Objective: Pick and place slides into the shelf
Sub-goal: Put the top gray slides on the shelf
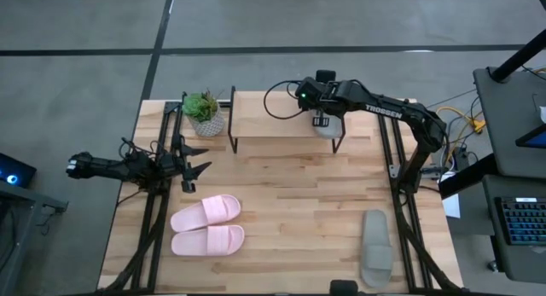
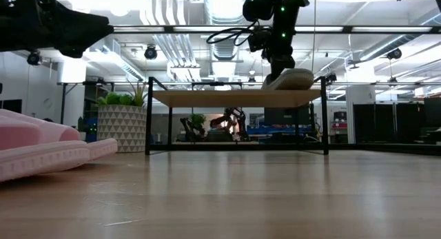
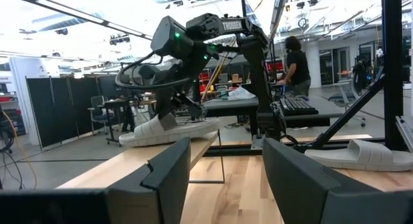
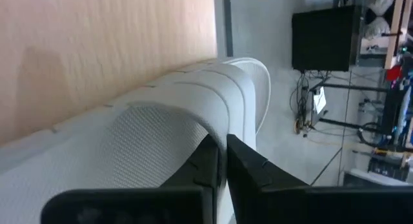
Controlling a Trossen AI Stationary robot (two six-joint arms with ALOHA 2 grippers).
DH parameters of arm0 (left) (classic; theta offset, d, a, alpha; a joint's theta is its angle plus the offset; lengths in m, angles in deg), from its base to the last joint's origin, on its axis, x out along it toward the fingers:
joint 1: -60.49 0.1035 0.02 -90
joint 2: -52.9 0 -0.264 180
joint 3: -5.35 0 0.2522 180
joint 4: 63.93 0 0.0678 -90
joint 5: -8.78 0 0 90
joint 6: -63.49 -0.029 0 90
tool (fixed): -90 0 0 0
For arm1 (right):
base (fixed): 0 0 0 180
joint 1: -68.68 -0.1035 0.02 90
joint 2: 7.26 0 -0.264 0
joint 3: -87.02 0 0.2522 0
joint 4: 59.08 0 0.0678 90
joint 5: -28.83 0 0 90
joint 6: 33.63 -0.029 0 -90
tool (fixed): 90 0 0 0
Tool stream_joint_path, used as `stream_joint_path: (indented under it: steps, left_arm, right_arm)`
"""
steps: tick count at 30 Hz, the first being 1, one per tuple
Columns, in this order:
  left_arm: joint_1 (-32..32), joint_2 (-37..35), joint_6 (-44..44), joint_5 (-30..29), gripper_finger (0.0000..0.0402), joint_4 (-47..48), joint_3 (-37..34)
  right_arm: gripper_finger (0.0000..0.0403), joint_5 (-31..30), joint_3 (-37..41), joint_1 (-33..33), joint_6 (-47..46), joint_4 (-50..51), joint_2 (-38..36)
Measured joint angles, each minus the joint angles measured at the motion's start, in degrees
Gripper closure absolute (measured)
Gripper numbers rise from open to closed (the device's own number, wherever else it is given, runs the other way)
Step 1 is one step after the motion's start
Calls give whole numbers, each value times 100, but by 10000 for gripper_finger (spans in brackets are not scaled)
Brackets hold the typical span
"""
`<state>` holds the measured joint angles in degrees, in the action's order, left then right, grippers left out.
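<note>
The shelf stands at the table's far edge, its wooden top on thin black legs. My right gripper is above the shelf's right end, shut on a grey-beige slide that lies on the shelf top. The second grey-beige slide lies sole down on the table near its right near corner. The pink pair lies side by side on the table's near left. My left gripper hovers open over the table's left side, touching nothing. My right gripper pinches the grey-beige slide's wide strap at its edge, between the two fingers. It comes from above, pointing down. The slide's sole rests on the shelf top, and one end juts past the plank's edge.
A potted plant stands on the table just left of the shelf. Bare tabletop lies between the shelf and the slides. In the left wrist view a person is at a desk beyond the table.
</note>
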<state>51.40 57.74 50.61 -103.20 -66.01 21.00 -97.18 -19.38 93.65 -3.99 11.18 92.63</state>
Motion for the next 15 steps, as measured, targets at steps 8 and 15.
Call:
stream_joint_path:
  steps: [8, 15]
  left_arm:
    - [0, 0, 0, 0, 222, 2, 0]
    - [0, 0, 0, 0, 222, 7, 0]
  right_arm:
    - [390, -425, 0, -156, -305, 48, 2]
    - [391, -772, 0, -393, -292, 293, 7]
